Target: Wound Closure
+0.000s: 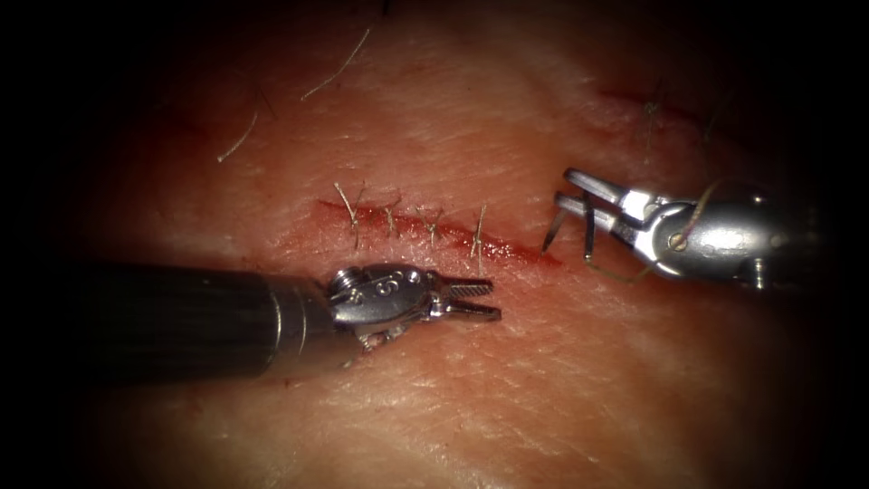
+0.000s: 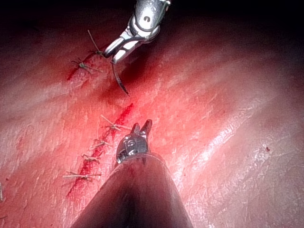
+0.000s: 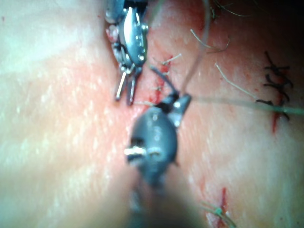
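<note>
Tissue spreads under both tools, pale pink with a slanting cut across its middle that runs from upper left down to lower right in the endoscope view. Four stitches with short cut ends cross the cut along most of its length, and red fluid marks the unstitched stretch at its right end. The left tool comes in from the left on a dark shaft, lying just below the cut, its tips pointing right toward the cut's right end; its jaws stand slightly apart and hold nothing. The right tool enters from the right, beyond the right end of the cut and clear of the tissue surface, its tips pointing left. Its jaws are clenched on the needle, gripping it around the middle of its curve. The needle hangs below those jaws, its long axis running roughly up and down, and a tapered dark end reaches down and left toward the open right end of the cut. It is not in the tissue; that end hovers just beside the red fluid. Thread trails from the needle's lower part and curves back to the right under the right tool's wrist, thin and pale against the tissue.
</note>
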You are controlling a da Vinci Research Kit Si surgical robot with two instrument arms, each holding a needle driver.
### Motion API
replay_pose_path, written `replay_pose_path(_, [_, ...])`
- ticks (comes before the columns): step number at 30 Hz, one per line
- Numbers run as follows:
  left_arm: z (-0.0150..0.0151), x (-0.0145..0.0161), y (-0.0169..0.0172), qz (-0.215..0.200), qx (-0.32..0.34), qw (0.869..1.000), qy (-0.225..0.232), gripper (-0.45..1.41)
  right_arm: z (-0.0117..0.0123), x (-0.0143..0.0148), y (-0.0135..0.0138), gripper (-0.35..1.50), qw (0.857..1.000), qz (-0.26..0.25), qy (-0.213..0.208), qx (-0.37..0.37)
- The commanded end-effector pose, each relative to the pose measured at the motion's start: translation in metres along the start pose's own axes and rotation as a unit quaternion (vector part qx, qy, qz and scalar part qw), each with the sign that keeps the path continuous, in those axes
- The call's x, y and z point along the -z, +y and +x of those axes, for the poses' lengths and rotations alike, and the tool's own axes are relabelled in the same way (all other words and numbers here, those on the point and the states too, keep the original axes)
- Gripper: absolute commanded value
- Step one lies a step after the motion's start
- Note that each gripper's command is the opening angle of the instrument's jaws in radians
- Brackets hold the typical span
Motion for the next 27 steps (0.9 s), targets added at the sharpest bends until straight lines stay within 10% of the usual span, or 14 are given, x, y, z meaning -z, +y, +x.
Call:
replay_pose_path(1, [-0.0005,-0.0010,0.0000,-0.002,0.005,1.000,0.000,0.15,-0.0006,-0.0008,-0.0004,-0.35,1.000,-0.003,0.003,0.004])
replay_pose_path(27, [-0.0038,-0.0023,-0.0024,0.001,0.028,0.999,-0.021,0.14,-0.0026,-0.0026,-0.0025,-0.35,0.995,-0.030,0.021,0.090])
